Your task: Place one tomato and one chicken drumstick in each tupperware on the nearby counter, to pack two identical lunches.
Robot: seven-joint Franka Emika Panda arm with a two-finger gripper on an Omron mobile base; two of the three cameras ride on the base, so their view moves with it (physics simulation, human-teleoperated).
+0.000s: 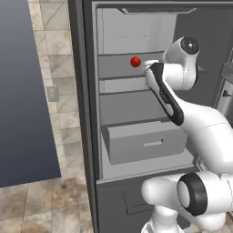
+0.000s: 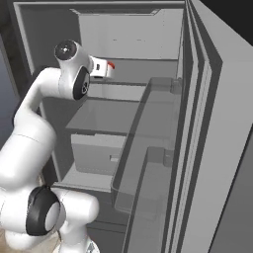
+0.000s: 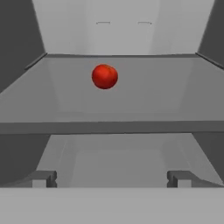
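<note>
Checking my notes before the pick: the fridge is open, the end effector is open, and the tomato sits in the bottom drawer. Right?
Not quite: the tomato sits on an upper shelf, not in the drawer, as the left base view shows. The rest holds: fridge open, end effector open.

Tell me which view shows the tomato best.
Hand view: the tomato sits whole and unobstructed on the fridge shelf, ahead of the open gripper. Left base view shows it small, beside the arm's wrist. Right base view shows just a red sliver behind the hand.
</note>
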